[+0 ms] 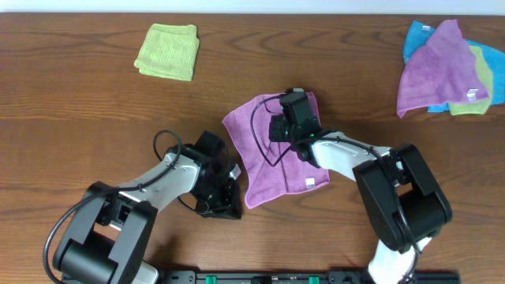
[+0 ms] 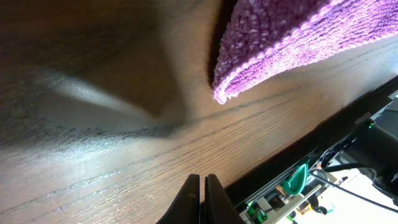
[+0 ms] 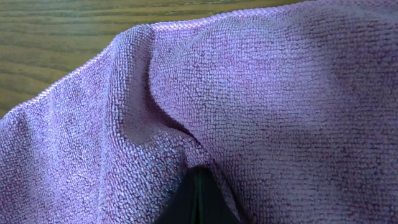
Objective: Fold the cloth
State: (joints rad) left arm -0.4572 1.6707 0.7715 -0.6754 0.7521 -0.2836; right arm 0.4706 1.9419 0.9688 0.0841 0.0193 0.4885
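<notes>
The claw point(image 2: 203, 198), seemingly closed, sits near the purple cloth point(image 2: 292, 37).

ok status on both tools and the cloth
Left tool shut, empty, beside corner of purple cloth. Right tool shut on it. Green cloth, cloth pile well clear.

The right pincer point(image 3: 198, 198) hides its tips in the cloth point(image 3: 261, 93); the cloth's corner tag point(image 1: 310, 184) is too small to read.

I see the cloth point(image 1: 272, 185) lying mid-worktop point(image 1: 79, 118). A folded cloth point(image 1: 167, 51) lies behind it, far left. A heap of cloths point(image 1: 446, 69) lies far right.
</notes>
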